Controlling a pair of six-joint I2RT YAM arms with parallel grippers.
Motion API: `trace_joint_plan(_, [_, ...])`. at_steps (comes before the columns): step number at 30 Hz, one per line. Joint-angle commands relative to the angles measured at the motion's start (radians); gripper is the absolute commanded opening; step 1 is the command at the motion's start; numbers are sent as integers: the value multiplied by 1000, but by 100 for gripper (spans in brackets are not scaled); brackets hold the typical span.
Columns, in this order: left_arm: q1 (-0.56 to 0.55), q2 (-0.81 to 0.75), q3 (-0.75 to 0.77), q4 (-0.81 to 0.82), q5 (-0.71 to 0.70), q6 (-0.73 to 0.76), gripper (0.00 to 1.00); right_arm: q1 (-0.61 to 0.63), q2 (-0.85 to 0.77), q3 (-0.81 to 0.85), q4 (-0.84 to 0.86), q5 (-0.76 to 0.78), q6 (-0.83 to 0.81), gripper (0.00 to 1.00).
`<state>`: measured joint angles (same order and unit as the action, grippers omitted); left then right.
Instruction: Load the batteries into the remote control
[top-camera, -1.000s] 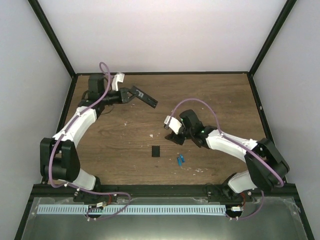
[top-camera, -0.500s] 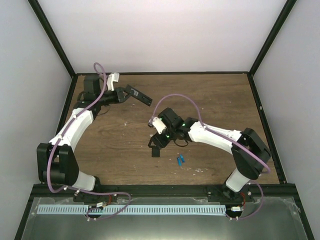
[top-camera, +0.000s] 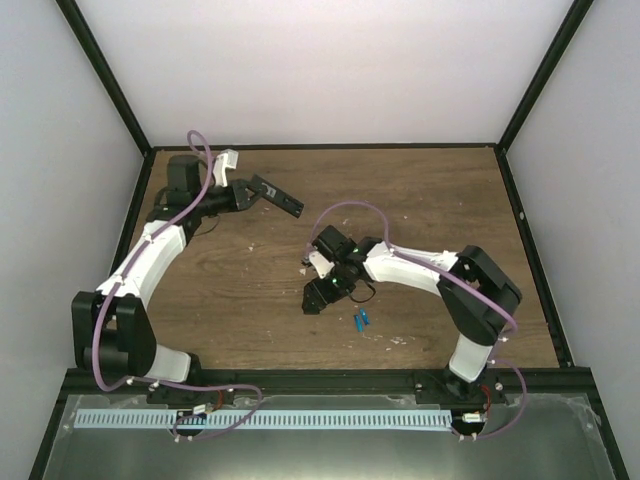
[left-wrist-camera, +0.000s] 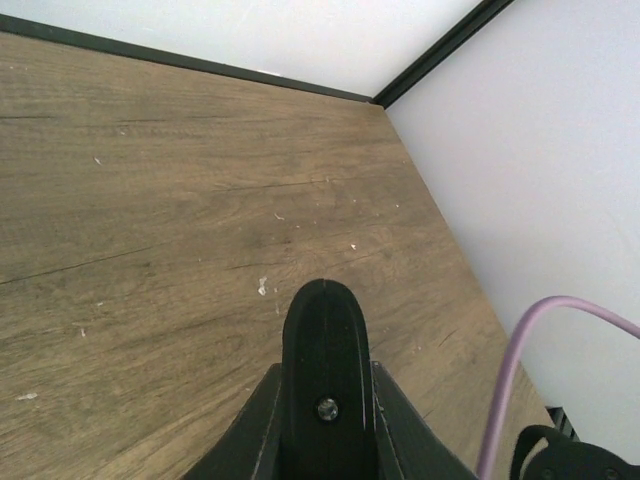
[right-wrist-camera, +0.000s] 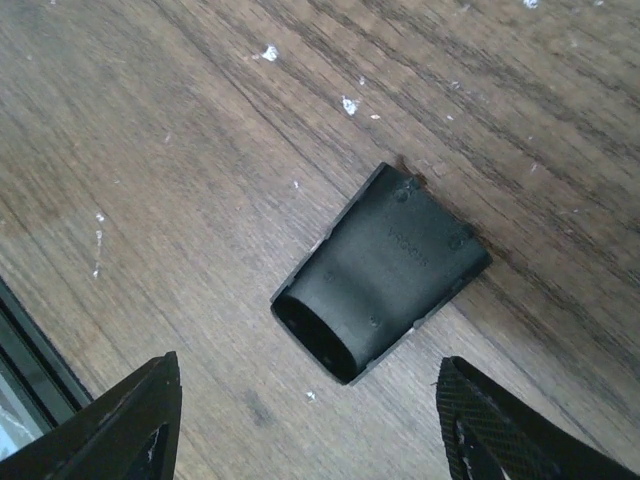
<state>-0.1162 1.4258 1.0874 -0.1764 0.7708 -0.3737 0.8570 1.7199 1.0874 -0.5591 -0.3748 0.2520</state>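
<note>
My left gripper (top-camera: 250, 192) is shut on the remote control (top-camera: 277, 196), a slim black bar held above the far left of the table. The left wrist view shows the remote control (left-wrist-camera: 324, 350) end-on, clamped between the jaws of the left gripper (left-wrist-camera: 325, 385). The two blue batteries (top-camera: 360, 320) lie side by side on the wood near the front. My right gripper (top-camera: 318, 293) hovers to their left, open. Its fingertips (right-wrist-camera: 125, 425) stand wide on either side of a small black curved cover piece (right-wrist-camera: 382, 270) lying flat on the table, without touching it.
The wooden table (top-camera: 430, 200) is ringed by a black frame and white walls. Small white specks (right-wrist-camera: 268, 52) dot the wood. A purple cable (left-wrist-camera: 520, 370) loops beside the left wrist.
The right arm swung left and toward the front, from beside the batteries to over the black cover piece, and its jaws widened. The left arm drew the remote slightly left.
</note>
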Motion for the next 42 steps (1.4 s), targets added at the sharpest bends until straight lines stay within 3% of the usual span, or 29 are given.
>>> trace_joint_plan(1, [4,-34,-10,3,6,9,0,2,40,65,-14,-21,-4,62])
trace_joint_plan(30, [10,-34,-23,-2,24,27,0,22,155,99,-17,0,-1,63])
trace_joint_plan(42, [24,-36,-32,-1,31,29,0,22,157,86,-9,42,-6,58])
